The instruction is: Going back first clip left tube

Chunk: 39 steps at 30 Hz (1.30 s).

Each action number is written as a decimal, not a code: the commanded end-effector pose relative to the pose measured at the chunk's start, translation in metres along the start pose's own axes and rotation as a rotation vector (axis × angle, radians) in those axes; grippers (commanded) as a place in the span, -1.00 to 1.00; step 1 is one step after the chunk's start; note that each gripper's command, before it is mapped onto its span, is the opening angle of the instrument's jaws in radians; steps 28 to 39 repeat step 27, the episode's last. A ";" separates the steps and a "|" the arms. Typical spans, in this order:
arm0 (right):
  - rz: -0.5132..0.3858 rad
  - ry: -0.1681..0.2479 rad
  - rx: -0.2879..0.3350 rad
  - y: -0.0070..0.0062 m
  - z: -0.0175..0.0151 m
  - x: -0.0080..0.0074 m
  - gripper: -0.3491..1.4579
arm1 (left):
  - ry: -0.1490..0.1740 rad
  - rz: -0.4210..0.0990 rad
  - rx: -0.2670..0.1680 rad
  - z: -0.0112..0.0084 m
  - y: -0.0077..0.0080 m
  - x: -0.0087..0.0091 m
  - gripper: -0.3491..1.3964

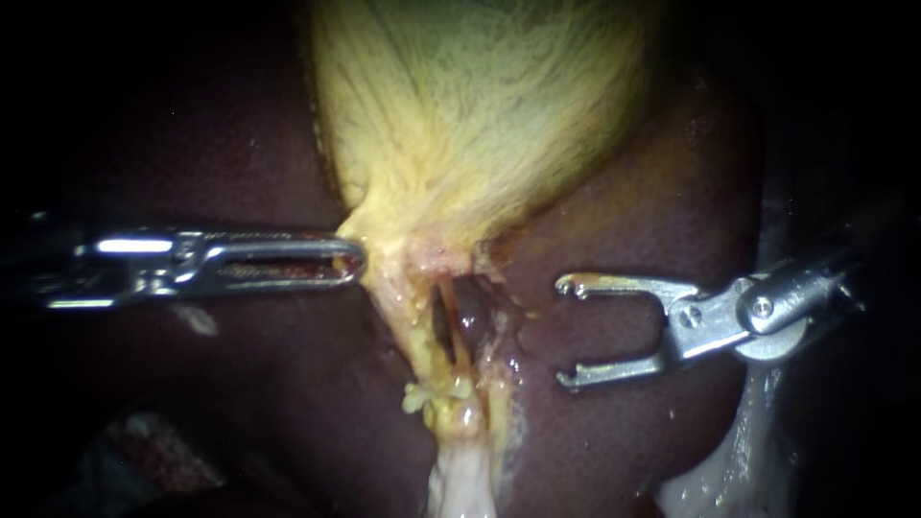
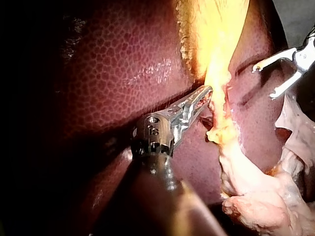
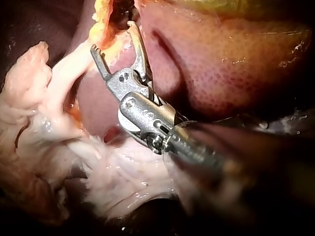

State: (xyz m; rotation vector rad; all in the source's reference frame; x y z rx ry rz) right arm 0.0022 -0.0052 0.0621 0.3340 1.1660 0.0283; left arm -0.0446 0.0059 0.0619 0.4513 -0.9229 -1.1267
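The right instrument gapes wide and empty, well to the right of the left tube and clear of it (I can make out no clip there). The left instrument, jaws closed, pinches the gallbladder above that tube. The retreat looks nearly done.

Gallbladder yellow w/ fine whitish streaks, greenish tint at top; liver dark maroon w/ tiny honeycomb mottling; left instrument & right instrument shiny silver; loose tissue pale pinkish-white.
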 end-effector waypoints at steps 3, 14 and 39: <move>-0.001 0.000 0.000 -0.0001 -0.0001 0.0000 0.05 | 0.015 0.004 -0.003 0.0017 0.0001 0.0004 -1.00; -0.011 0.001 0.003 -0.0002 -0.0009 0.0003 0.05 | 0.029 0.007 0.003 0.0040 -0.0003 0.0009 -1.00; -0.011 0.001 0.004 -0.0003 -0.0009 0.0005 0.05 | 0.029 0.007 0.002 0.0040 -0.0004 0.0009 -1.00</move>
